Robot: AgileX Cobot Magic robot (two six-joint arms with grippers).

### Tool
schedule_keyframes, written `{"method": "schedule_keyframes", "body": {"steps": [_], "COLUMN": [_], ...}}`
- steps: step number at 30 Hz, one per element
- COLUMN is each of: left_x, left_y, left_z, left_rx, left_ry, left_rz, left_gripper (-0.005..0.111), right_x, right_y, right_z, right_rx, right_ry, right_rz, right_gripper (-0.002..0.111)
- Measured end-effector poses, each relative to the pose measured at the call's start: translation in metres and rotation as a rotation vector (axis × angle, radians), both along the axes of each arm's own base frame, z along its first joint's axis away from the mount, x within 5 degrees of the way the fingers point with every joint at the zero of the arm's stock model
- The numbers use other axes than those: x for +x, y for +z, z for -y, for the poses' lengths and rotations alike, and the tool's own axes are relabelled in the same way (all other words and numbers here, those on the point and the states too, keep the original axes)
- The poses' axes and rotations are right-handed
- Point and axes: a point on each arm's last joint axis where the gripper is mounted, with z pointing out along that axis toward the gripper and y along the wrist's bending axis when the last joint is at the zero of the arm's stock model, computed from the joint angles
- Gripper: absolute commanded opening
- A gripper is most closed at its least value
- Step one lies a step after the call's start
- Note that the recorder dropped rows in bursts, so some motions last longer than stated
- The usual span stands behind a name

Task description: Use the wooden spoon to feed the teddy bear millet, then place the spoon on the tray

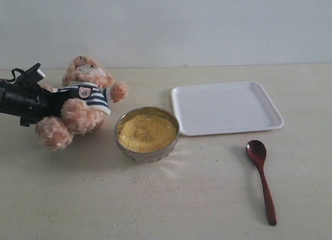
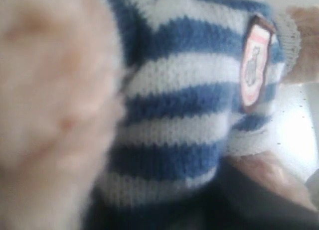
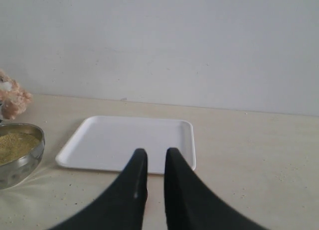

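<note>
Right against the left gripper [image 1: 61, 101] sits the teddy bear [image 1: 83, 114], its striped shirt filling that wrist camera; whether the jaws grip it I cannot tell. Just beyond the bear stands the steel bowl [image 1: 148, 155] of millet [image 1: 147, 132], with loose grains on the pale beige table [image 1: 207, 203]. Farther off lies the wooden spoon [image 1: 262, 178]. Ahead of the right gripper [image 3: 155, 163], narrowly parted and empty, lies the white tray [image 3: 124, 138]. A plain pale wall [image 1: 166, 22] stands behind.

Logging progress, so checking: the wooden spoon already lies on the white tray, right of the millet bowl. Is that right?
No. The wooden spoon lies on the bare table, in front of the tray, though right of the millet bowl. The exterior view shows it.
</note>
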Motion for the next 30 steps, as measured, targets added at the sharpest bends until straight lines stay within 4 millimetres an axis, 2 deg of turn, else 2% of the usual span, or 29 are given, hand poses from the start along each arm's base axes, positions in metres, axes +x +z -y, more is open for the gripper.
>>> {"method": "schedule_keyframes", "body": {"steps": [7, 11, 14, 17, 22, 25, 30], "left_x": [-0.002, -0.008, -0.02, -0.042, -0.095, -0.128, -0.175], "left_y": [0.01, 0.027, 0.041, 0.05, 0.063, 0.076, 0.101], "left_z": [-0.01, -0.034, -0.052, -0.064, -0.071, -0.067, -0.047], "left_rx": [-0.031, -0.048, -0.08, -0.11, -0.147, -0.214, -0.291], "left_ry": [-0.006, -0.01, 0.004, 0.014, 0.036, 0.066, 0.009], "left_rz": [-0.002, 0.006, -0.004, -0.021, -0.011, 0.031, 0.096], "left_gripper": [0.008, 0.008, 0.008, 0.008, 0.008, 0.008, 0.008], "right_x": [0.0, 0.0, 0.0, 0.0, 0.0, 0.0, 0.0], "right_y": [0.0, 0.0, 0.0, 0.0, 0.0, 0.0, 0.0], "right_z": [0.0, 0.0, 0.0, 0.0, 0.0, 0.0, 0.0], "right_rx": [0.0, 0.0, 0.0, 0.0, 0.0, 0.0, 0.0], "right_ry": [0.0, 0.0, 0.0, 0.0, 0.0, 0.0, 0.0], "right_rz": [0.0, 0.0, 0.0, 0.0, 0.0, 0.0, 0.0], "right_gripper": [0.015, 0.015, 0.015, 0.015, 0.015, 0.015, 0.015]}}
